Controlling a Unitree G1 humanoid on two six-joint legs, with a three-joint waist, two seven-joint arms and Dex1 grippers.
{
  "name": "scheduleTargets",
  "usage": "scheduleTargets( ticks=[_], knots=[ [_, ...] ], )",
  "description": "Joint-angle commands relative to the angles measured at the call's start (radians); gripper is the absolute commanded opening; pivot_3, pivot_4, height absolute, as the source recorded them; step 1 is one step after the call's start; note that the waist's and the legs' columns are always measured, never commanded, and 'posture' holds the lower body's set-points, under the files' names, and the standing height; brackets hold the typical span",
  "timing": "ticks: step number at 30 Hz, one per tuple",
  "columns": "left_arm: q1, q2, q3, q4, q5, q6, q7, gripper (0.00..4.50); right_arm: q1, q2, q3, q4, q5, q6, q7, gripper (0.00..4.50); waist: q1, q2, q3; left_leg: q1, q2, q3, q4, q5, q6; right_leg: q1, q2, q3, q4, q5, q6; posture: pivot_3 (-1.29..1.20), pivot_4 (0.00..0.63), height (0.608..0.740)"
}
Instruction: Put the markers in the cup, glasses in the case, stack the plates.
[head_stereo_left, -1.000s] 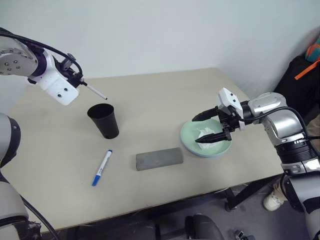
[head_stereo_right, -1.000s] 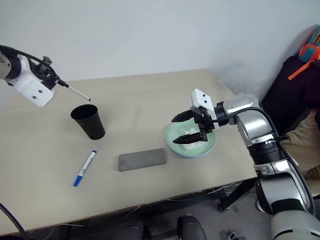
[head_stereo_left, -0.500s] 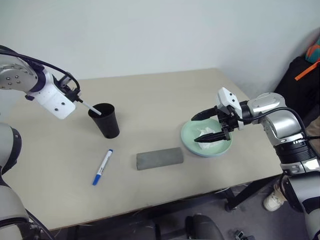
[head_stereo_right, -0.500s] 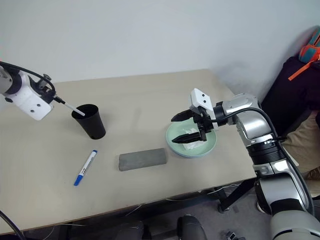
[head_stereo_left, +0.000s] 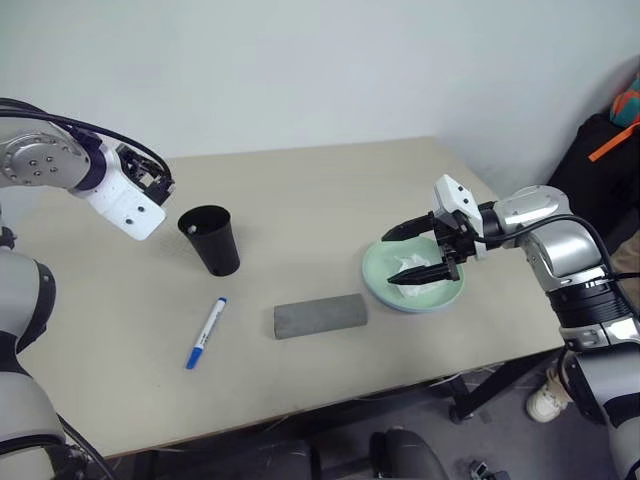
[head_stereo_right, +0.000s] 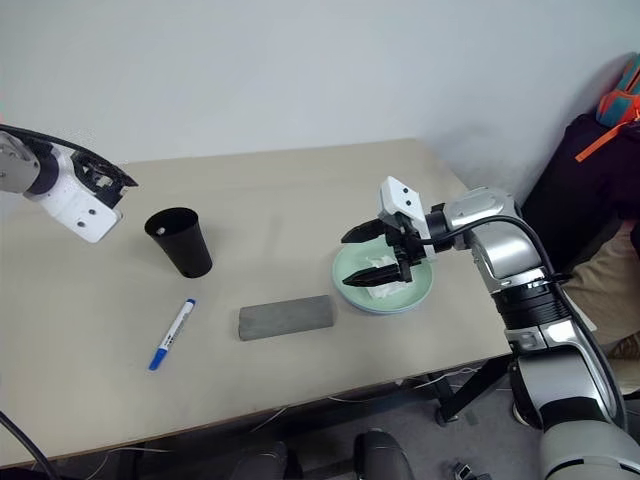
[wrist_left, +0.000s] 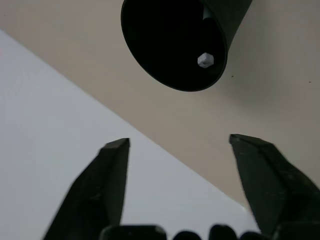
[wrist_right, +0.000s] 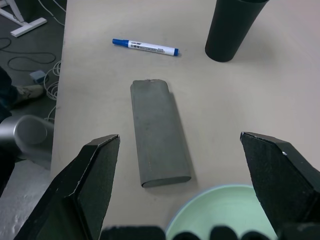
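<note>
One marker end (wrist_left: 205, 60) shows inside the black cup (head_stereo_left: 211, 240); one blue-capped marker (head_stereo_left: 205, 334) lies just in front, beside the shut grey case (head_stereo_left: 320, 317). Mint plate (head_stereo_left: 380, 272) stacked on blue, near the beige table's (head_stereo_left: 300, 190) right edge. Left gripper (wrist_left: 177, 150) released, empty; right gripper (head_stereo_left: 417, 253) spread above the tissue (head_stereo_left: 410, 268).

Silver-grey jointed arms, white wrist housings with small screws, black cables, black two-fingered left claw (wrist_left: 175, 187)
</note>
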Motion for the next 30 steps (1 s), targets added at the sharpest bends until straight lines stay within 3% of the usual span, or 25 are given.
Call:
scheduleTargets(
  ticks=[1, 5, 7, 9, 11, 13, 16, 21, 24, 26, 30],
  knots=[
    [-0.023, 0.004, 0.054, -0.012, -0.058, 0.013, -0.051, 3.98, -0.012, -0.001, -0.033, -0.015, 0.016, -0.007, -0.008, 4.18, -0.001, 0.0, 0.0, 0.0, 0.0, 0.0, 0.0, 0.0, 0.0, 0.0, 0.0, 0.0, 0.0, 0.0, 0.0, 0.0, 0.0, 0.738],
    [-0.002, -0.047, 0.259, 0.054, -0.371, 0.076, -0.405, 3.98, -0.011, -0.001, -0.033, -0.017, 0.015, -0.007, -0.009, 4.18, 0.001, 0.0, 0.0, -0.001, 0.0, 0.0, 0.001, 0.0, 0.0, 0.0, 0.0, -0.001, 0.0, 0.0, 0.0, 0.0, 0.0, 0.738],
    [0.026, -0.084, 0.397, 0.021, -0.585, 0.231, -0.672, 3.98, -0.01, -0.002, -0.035, -0.019, 0.015, -0.007, -0.01, 4.18, 0.002, 0.0, 0.0, -0.001, 0.0, -0.001, 0.003, 0.0, 0.0, 0.0, 0.0, -0.001, 0.0, 0.0, 0.0, 0.0, 0.0, 0.738],
    [0.106, -0.098, 0.505, -0.148, -0.8, 0.455, -0.865, 3.98, -0.006, -0.004, -0.037, -0.025, 0.017, -0.004, -0.013, 4.18, -0.001, 0.0, 0.0, -0.002, 0.0, -0.001, 0.004, 0.0, 0.0, 0.0, 0.0, -0.001, 0.001, 0.0, 0.0, 0.0, 0.0, 0.738],
    [0.267, -0.071, 0.602, -0.467, -1.002, 0.81, -0.953, 3.98, -0.002, -0.007, -0.041, -0.028, 0.018, -0.001, -0.017, 4.18, -0.006, 0.001, 0.0, -0.001, 0.0, -0.001, 0.006, 0.0, 0.001, 0.0, 0.0, 0.0, 0.003, 0.0, 0.0, 0.0, 0.0, 0.738],
    [0.449, -0.034, 0.697, -0.769, -1.108, 1.115, -0.899, 3.98, -0.002, -0.01, -0.042, -0.027, 0.019, 0.001, -0.016, 4.18, -0.015, 0.001, 0.0, -0.001, 0.001, -0.001, 0.008, -0.001, 0.001, -0.001, 0.001, 0.002, 0.006, 0.0, 0.0, 0.0, 0.0, 0.738],
    [0.661, -0.032, 0.82, -1.099, -1.138, 1.464, -0.699, 3.98, -0.006, -0.012, -0.036, -0.023, 0.018, -0.002, -0.006, 4.18, -0.018, 0.001, 0.0, 0.0, 0.001, -0.002, 0.011, -0.002, 0.001, -0.004, 0.003, 0.009, 0.014, 0.0, 0.0, 0.0, 0.0, 0.738],
    [0.853, -0.048, 0.92, -1.427, -1.152, 2.011, -0.452, 3.98, -0.029, -0.002, -0.026, 0.0, 0.011, -0.008, 0.007, 4.18, -0.01, 0.001, 0.0, 0.007, 0.002, -0.002, 0.011, 0.001, -0.003, 0.003, 0.009, 0.013, 0.014, 0.0, 0.0, 0.0, 0.0, 0.738],
    [0.882, -0.02, 0.88, -1.546, -1.136, 2.406, -0.344, 3.98, -0.044, 0.005, -0.018, 0.016, 0.006, -0.016, 0.021, 4.18, -0.007, 0.001, 0.001, 0.018, 0.003, -0.003, 0.009, 0.001, -0.008, 0.014, 0.011, 0.014, 0.012, -0.002, -0.003, 0.0, 0.0, 0.738],
    [0.858, -0.06, 0.852, -1.589, -1.127, 2.658, -0.25, 3.98, -0.051, 0.011, -0.014, 0.024, 0.005, -0.019, 0.026, 4.18, -0.006, 0.001, 0.001, 0.023, 0.003, -0.005, 0.008, 0.0, -0.01, 0.019, 0.012, 0.014, 0.011, -0.002, -0.003, 0.0, 0.0, 0.738],
    [0.919, -0.066, 0.717, -1.646, -1.122, 2.793, -0.097, 3.98, -0.06, 0.026, -0.008, 0.037, 0.001, -0.025, 0.031, 4.18, -0.006, 0.002, 0.001, 0.034, 0.0, -0.012, -0.002, 0.0, -0.011, 0.028, 0.014, 0.018, 0.005, -0.002, -0.003, 0.0, 0.0, 0.738]
  ],
)
